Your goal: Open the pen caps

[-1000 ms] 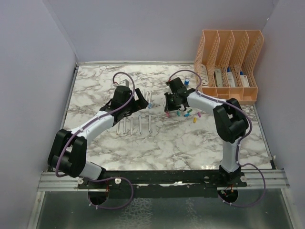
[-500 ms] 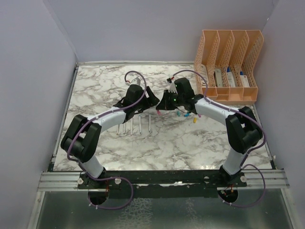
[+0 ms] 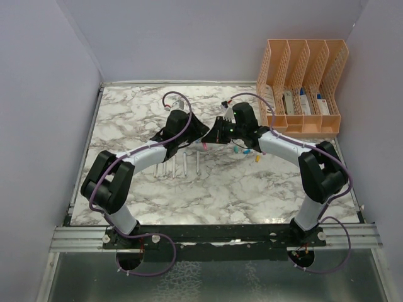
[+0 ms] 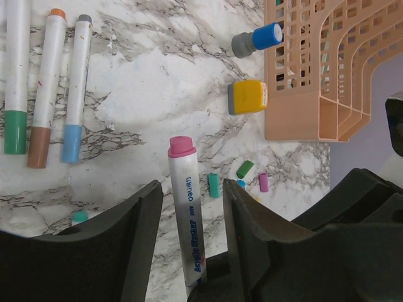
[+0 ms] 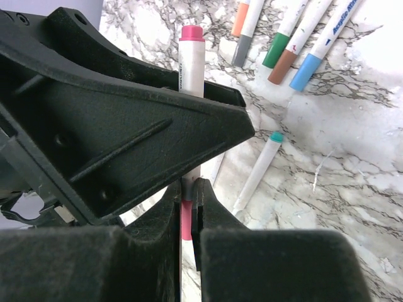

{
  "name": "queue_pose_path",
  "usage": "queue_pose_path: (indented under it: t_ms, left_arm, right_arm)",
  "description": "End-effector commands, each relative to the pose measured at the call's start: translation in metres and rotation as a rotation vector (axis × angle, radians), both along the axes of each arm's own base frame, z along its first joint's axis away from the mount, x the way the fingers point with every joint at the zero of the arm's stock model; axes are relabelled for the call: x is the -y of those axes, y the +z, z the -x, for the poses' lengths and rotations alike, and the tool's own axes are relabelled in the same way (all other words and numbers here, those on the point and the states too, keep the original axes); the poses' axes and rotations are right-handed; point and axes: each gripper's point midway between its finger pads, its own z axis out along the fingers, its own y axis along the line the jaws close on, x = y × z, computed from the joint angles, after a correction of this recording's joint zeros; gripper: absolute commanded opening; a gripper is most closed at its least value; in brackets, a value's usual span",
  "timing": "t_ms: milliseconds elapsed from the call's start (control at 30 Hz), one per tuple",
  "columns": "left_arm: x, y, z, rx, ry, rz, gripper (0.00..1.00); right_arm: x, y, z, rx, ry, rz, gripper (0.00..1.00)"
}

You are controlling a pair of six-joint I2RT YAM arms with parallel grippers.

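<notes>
The pink-capped pen is being clenched between the right fingers [image 5: 252, 264] above the counter [image 4: 138, 94], so its cap is probably wanting a straight pull along the pen [image 4: 187, 214], with the left fingers [image 4: 113, 251] flanking the barrel, though I cannot tell their hold.

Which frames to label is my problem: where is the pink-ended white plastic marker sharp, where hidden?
Left wrist: the pink-ended white plastic marker is sharp, print legible, evenly lit; the left gripper flanking it is underexposed. Right wrist: its pink end is crisp, but the right gripper and the left one's body hide most of its barrel. Top external: soft, even light; marker tiny, mostly hidden.
</notes>
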Motion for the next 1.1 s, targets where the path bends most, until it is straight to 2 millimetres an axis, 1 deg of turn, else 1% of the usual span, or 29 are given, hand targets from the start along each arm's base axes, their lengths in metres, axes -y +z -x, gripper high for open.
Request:
queue_pose_path:
  t_ms: [0, 67, 200, 267, 333, 367, 400, 467, 533, 567, 633, 767, 833, 1067]
  left_arm:
    - [0.008, 0.014, -0.006, 0.037, -0.001, 0.046, 0.43]
    - [0.009, 0.014, -0.006, 0.036, -0.002, 0.05, 0.38]
    - [0.01, 0.014, -0.005, 0.032, -0.009, 0.061, 0.25]
    - [0.012, 0.016, -0.004, 0.031, -0.014, 0.073, 0.16]
    - [0.013, 0.016, -0.003, 0.027, -0.018, 0.083, 0.0]
    - [0.014, 0.015, -0.002, 0.025, -0.022, 0.084, 0.0]
    - [0.014, 0.015, -0.002, 0.023, -0.024, 0.088, 0.0]
    - [0.015, 0.017, -0.002, 0.024, -0.028, 0.092, 0.0]
    - [0.015, 0.017, -0.002, 0.025, -0.026, 0.094, 0.0]
    - [0.016, 0.018, -0.003, 0.026, -0.027, 0.095, 0.0]
    - [0.017, 0.021, -0.004, 0.031, -0.027, 0.098, 0.0]
    - [0.02, 0.026, -0.008, 0.041, -0.032, 0.103, 0.0]
    - [0.02, 0.026, -0.009, 0.039, -0.034, 0.104, 0.0]
    - [0.022, 0.027, -0.01, 0.038, -0.035, 0.109, 0.0]
  right_arm:
    - [-0.008, 0.023, 0.005, 0.029, 0.034, -0.079, 0.01]
    - [-0.009, 0.023, 0.005, 0.027, 0.035, -0.082, 0.01]
    - [-0.009, 0.023, 0.004, 0.03, 0.029, -0.085, 0.01]
    - [-0.009, 0.025, 0.003, 0.035, 0.029, -0.087, 0.01]
    - [-0.009, 0.024, 0.003, 0.036, 0.03, -0.086, 0.01]
    - [-0.01, 0.025, 0.003, 0.039, 0.034, -0.085, 0.02]
    - [-0.01, 0.024, 0.003, 0.04, 0.037, -0.081, 0.08]
    - [-0.011, 0.021, 0.003, 0.031, 0.052, -0.065, 0.27]
    - [-0.011, 0.018, 0.003, 0.023, 0.062, -0.054, 0.4]
    - [-0.011, 0.016, 0.004, 0.02, 0.065, -0.052, 0.44]
    - [-0.011, 0.013, 0.005, 0.013, 0.069, -0.049, 0.47]
    - [-0.01, 0.01, 0.007, 0.006, 0.074, -0.04, 0.47]
    - [-0.01, 0.009, 0.008, 0.006, 0.076, -0.04, 0.44]
    - [-0.012, 0.007, 0.007, 0.001, 0.084, -0.045, 0.29]
